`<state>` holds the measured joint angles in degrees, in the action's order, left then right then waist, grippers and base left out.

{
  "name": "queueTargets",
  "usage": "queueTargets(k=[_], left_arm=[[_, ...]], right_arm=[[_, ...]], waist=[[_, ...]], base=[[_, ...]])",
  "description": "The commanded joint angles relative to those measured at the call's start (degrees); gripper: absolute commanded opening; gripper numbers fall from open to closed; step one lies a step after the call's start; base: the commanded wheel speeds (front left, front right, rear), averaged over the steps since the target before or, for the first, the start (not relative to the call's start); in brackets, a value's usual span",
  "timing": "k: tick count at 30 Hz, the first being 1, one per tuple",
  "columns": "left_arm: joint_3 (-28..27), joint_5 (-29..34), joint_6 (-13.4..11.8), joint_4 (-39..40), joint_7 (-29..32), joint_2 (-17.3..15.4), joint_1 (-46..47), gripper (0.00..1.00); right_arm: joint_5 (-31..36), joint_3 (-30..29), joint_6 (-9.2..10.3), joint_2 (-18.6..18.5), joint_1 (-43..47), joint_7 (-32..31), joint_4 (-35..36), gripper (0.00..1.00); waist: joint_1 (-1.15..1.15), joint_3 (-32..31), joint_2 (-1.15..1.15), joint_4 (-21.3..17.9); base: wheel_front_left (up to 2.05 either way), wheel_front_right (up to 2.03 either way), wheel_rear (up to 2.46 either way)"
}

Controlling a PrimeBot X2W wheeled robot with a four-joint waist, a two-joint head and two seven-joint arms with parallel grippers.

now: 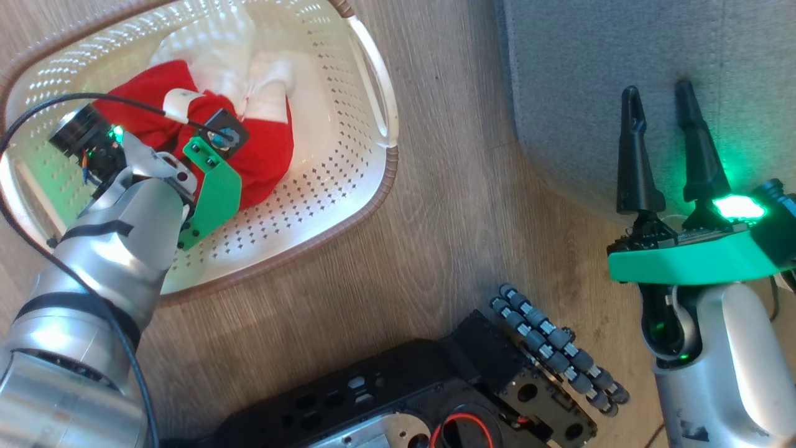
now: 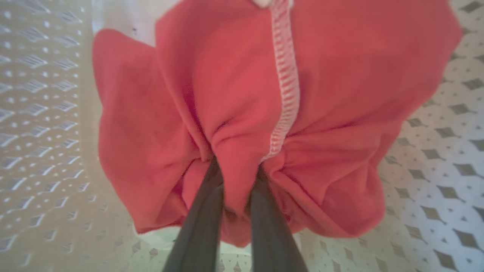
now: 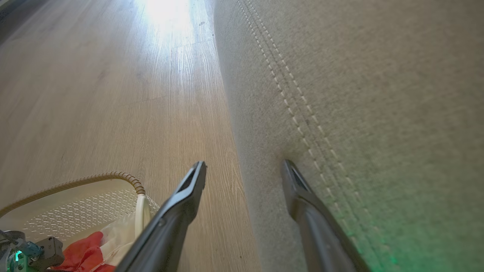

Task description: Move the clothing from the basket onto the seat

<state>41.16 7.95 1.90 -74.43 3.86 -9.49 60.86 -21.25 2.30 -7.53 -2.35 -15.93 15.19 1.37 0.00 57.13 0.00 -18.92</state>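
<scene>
Left tool [image 2: 236, 166]: fingers narrow, pinching bunched fold of red clothing [image 2: 245, 94]. White stitched seam [image 2: 285, 94] runs away from fingertips. Small white tab [image 1: 177, 102] on clothing beyond tool, writing not legible. Left arm bent down into basket [image 1: 379, 93]. Clothing lies inside it, perforated wall either side of tool. Right tool [image 1: 659, 93]: fingers wide, holding nothing, at edge of grey seat [image 1: 591, 62]. Contact with seat unclear. Wood floor [image 1: 448, 218] between seat and basket.
</scene>
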Motion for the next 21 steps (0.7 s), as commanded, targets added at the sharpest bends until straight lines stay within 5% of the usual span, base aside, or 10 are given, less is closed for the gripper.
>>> queueTargets(k=[1, 8, 21], left_arm=[[-0.69, -0.79, -0.91, 0.48, -1.35, -0.99, -1.61, 0.00], [-2.30, -3.66, -2.66, 0.48, -6.35, -0.14, -3.10, 0.00], [-4.68, -9.62, -4.31, 0.70, -17.13, 5.39, -10.13, 0.00]], right_arm=[[-0.93, 0.35, 0.04, -0.53, 1.60, -0.19, -0.32, 1.00], [-0.16, 0.69, 0.04, -0.53, -0.83, -0.19, -1.42, 1.00], [5.36, -2.10, 0.04, -0.53, 1.04, -0.19, -4.42, 1.00]], waist=[[0.00, -0.86, 0.00, 0.08], [0.00, -4.41, 0.00, 0.23], [0.00, -20.25, 0.00, 7.19]], base=[[0.00, 0.00, 0.00], [0.00, 0.00, 0.00], [0.00, 0.00, 0.00]])
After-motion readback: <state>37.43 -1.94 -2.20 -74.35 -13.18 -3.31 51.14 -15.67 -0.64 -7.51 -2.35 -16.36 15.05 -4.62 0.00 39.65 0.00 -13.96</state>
